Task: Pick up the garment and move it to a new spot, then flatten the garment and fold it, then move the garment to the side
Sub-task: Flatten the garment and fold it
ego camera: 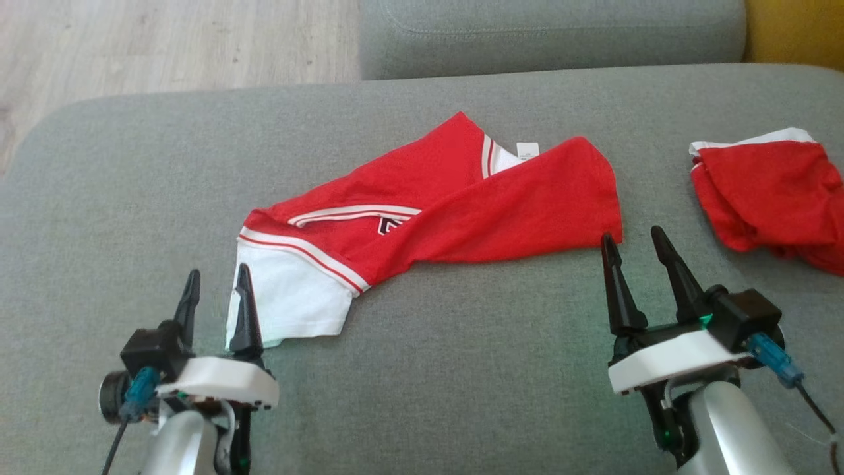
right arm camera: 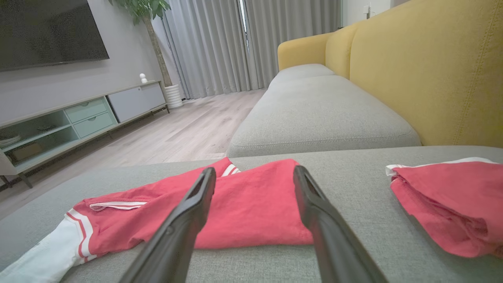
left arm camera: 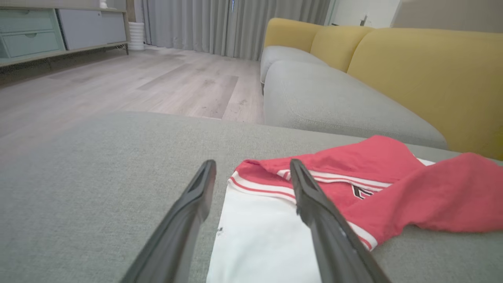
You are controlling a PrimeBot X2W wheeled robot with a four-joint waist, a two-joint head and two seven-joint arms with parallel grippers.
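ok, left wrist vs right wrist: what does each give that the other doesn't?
Left wrist: the black logo on the red jersey, and the left gripper, open, fingers either side of the white sleeve edge.
Right wrist: the second red garment bunched at right, the TV, the plant, and the right gripper, open, pointing at the jersey.
Both: the jersey on the grey cushion, yellow backrest, curtains, cabinet.

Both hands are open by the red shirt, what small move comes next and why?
Probably close the right hand on the red end of the shirt: that end lies right in front of that hand, and the open fingers straddle its edge.
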